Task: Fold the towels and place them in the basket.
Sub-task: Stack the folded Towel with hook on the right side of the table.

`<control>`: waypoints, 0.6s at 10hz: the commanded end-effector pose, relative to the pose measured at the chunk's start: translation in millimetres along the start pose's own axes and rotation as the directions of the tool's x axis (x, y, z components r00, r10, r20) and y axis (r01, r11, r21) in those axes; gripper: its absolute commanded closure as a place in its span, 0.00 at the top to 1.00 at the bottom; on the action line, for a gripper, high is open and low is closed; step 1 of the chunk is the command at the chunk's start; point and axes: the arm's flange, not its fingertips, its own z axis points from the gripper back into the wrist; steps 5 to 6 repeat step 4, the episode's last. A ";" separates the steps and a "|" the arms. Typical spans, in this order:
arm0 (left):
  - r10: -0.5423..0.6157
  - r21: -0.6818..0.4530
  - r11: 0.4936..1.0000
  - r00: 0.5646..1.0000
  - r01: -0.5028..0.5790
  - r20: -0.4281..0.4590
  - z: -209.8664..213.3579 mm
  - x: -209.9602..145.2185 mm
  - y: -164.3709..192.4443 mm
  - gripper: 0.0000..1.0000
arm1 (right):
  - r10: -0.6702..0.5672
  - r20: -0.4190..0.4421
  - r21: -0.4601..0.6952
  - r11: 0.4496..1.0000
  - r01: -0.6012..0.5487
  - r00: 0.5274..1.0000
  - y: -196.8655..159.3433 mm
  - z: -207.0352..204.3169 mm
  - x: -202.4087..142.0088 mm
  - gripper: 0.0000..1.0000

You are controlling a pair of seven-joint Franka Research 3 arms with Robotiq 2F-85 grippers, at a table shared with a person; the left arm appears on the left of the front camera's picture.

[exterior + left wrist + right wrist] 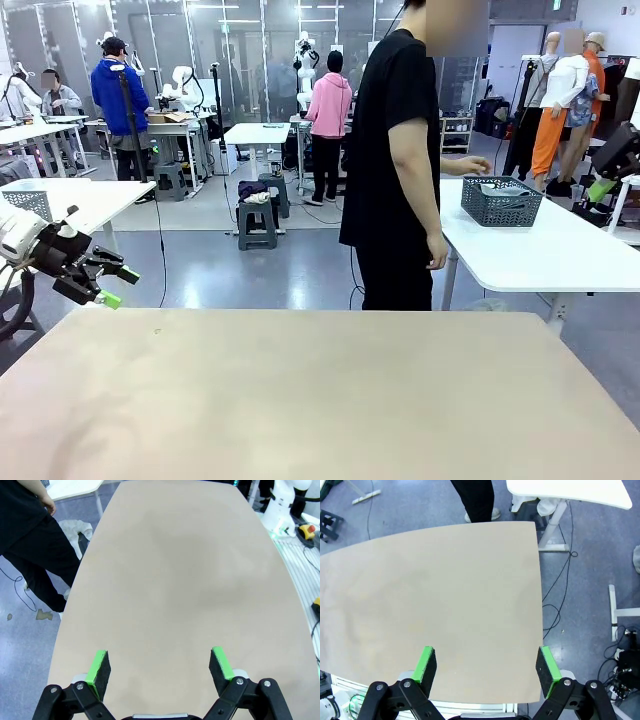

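**Basket waits on the side table; both arms idle**

The person (398, 160) stands at the far edge, one hand (472, 166) reaching to the dark mesh basket (500, 201) on the white side table (560, 250). Something pale lies inside; whether it is a towel I cannot tell. The beige table (320, 390) lies bare. The left gripper (159, 666) and right gripper (487, 666) hover with jaws wide apart, holding nothing. Terry cloth should be light and floppy, best pinched at a corner or hem.

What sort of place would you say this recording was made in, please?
Probably a robotics lab or data-collection hall: other robot arms stand at tables behind, the beige table is flanked by the left hand, and cables trail over the grey floor. A person reaches to a basket.
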 end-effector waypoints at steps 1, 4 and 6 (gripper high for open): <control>-0.004 0.001 1.000 1.000 0.004 0.000 0.8 1.9 -0.8 1.00 | -0.006 -0.008 0.001 1.000 0.006 1.000 0.4 0.0 0.7 1.00; -0.004 0.001 1.000 1.000 0.004 0.000 0.8 1.9 -0.8 1.00 | -0.006 -0.008 0.001 1.000 0.006 1.000 0.4 0.0 0.7 1.00; -0.004 0.001 1.000 1.000 0.004 0.000 0.8 1.9 -0.8 1.00 | -0.006 -0.008 0.001 1.000 0.006 1.000 0.4 0.0 0.7 1.00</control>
